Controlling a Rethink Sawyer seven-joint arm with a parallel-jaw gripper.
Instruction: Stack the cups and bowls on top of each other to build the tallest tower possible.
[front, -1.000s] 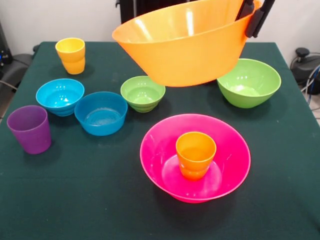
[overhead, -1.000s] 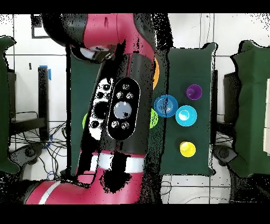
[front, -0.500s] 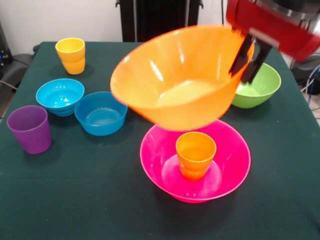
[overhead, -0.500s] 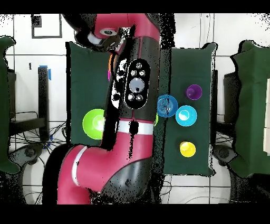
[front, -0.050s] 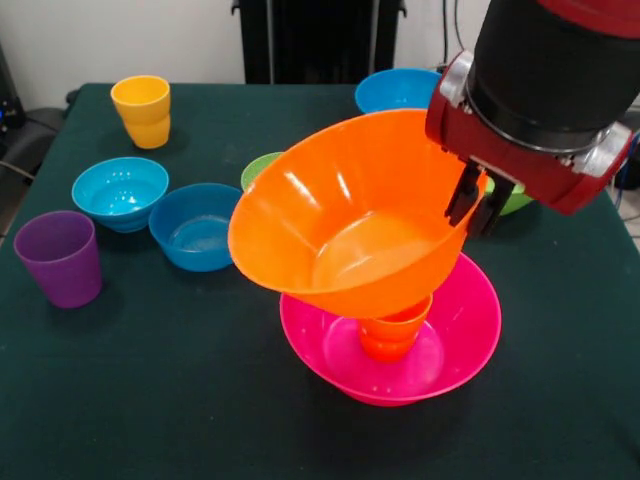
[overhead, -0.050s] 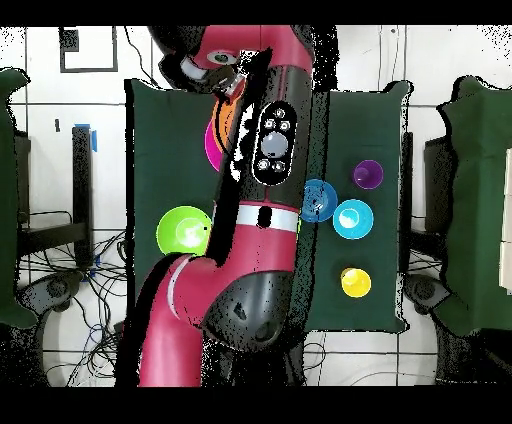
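1. Gripping the right rim of the large orange bowl (front, -0.050s: 350, 215), the tool (front, -0.050s: 478, 205) stood clenched on it, one finger inside the wall, one outside.
2. The bowl hung tilted, its base on or just above the orange cup (front, -0.050s: 395, 330) standing in the pink bowl (front, -0.050s: 470, 320) near the middle of the surface (front, -0.050s: 150, 400).
3. Let go at that tilt, it would likely have slid off the narrow cup or tipped it.
4. The purple cup (front, -0.050s: 58, 258), yellow cup (front, -0.050s: 141, 110) and blue bowl (front, -0.050s: 200, 225) sat well apart, left.
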